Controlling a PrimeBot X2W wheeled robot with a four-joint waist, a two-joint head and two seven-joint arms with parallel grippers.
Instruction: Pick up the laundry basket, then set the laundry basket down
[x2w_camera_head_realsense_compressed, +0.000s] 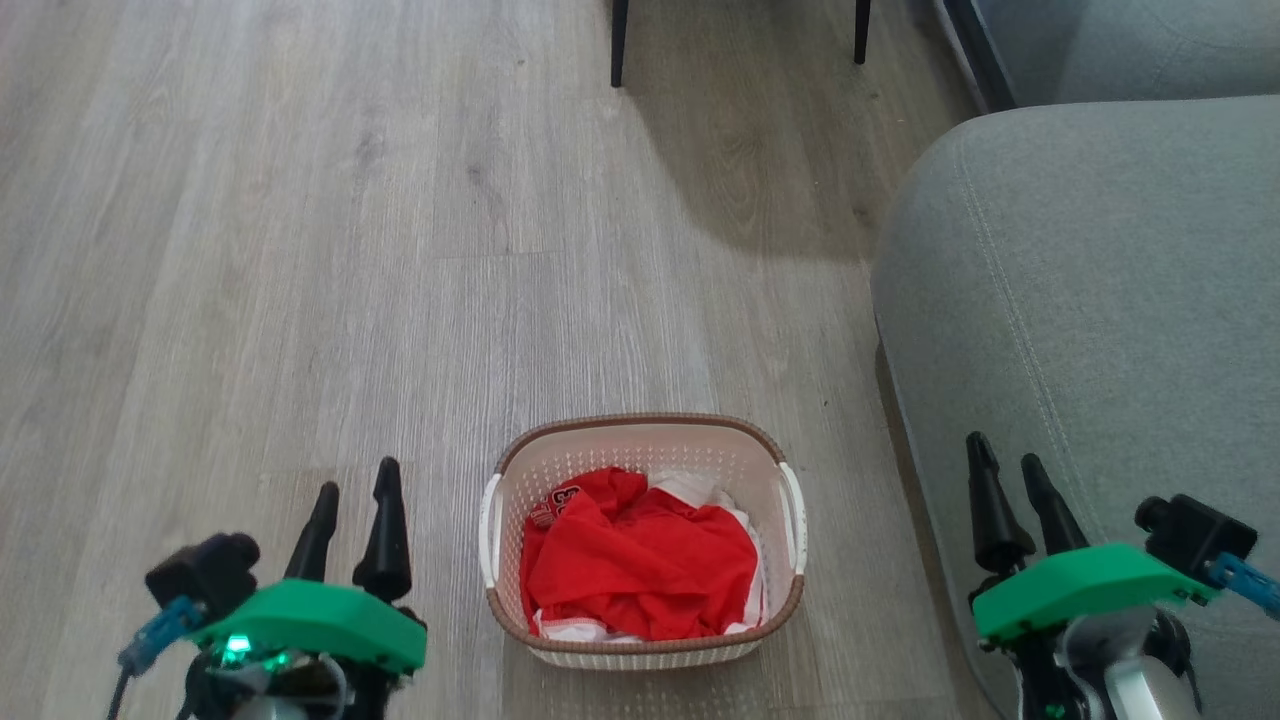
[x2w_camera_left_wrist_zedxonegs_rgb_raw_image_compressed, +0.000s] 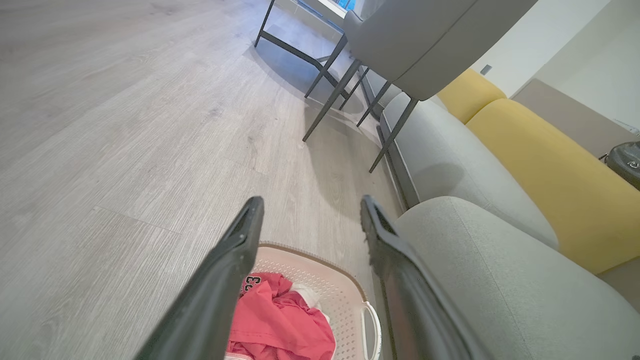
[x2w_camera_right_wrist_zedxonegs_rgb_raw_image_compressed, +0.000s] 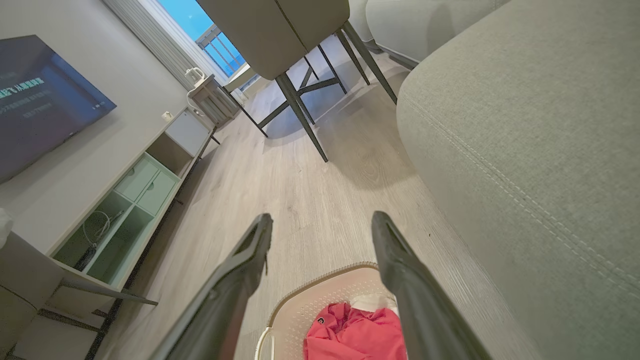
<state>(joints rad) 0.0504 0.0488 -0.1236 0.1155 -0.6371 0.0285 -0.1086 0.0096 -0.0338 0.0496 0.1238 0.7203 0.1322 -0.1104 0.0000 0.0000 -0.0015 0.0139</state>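
In the head view, you have wide bare wood-grain floor (x2w_camera_head_realsense_compressed: 300, 250) to the left of and beyond the laundry basket (x2w_camera_head_realsense_compressed: 640, 418). The rounded grey fabric sofa (x2w_camera_head_realsense_compressed: 1090, 300) stands near on its right. The basket sits on the floor between your grippers. It is cream perforated plastic with a brown woven-look rim and white side handles, and a crumpled red garment (x2w_camera_head_realsense_compressed: 640, 565) lies inside.

In the left wrist view, the left gripper (x2w_camera_left_wrist_zedxonegs_rgb_raw_image_compressed: 311, 200) is spread open and empty, with thin dark chair legs (x2w_camera_left_wrist_zedxonegs_rgb_raw_image_compressed: 330, 100) ahead.

In the right wrist view, the right gripper (x2w_camera_right_wrist_zedxonegs_rgb_raw_image_compressed: 322, 216) is also open and empty, with the sofa's stitched edge on its right.
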